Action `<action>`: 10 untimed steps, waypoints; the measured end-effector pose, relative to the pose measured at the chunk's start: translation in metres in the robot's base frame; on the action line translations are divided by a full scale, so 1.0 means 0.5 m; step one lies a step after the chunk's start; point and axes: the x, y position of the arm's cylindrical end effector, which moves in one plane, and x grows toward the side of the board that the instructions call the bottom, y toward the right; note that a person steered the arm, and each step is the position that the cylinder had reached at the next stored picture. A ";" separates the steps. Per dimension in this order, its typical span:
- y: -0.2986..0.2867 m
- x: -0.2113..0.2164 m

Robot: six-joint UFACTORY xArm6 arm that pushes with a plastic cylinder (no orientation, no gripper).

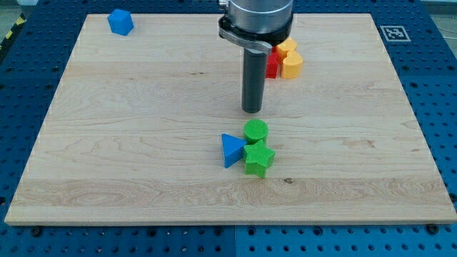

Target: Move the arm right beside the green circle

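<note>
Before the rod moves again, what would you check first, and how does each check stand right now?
1. My tip in view: ok, its end shows.
2. Green circle located: ok, just toward the view's bottom from my tip.
3. Gap between tip and circle: ok, apart, not touching.
4. Neighbours: not ok, the green star touches the circle and the blue triangle sits close on the view's left.
5. Red block and yellow blocks out of the way: ok, behind the rod.
</note>
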 end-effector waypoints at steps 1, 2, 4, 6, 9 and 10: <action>0.030 0.007; 0.039 0.007; 0.078 0.025; 0.086 0.068; 0.086 0.074; 0.086 0.074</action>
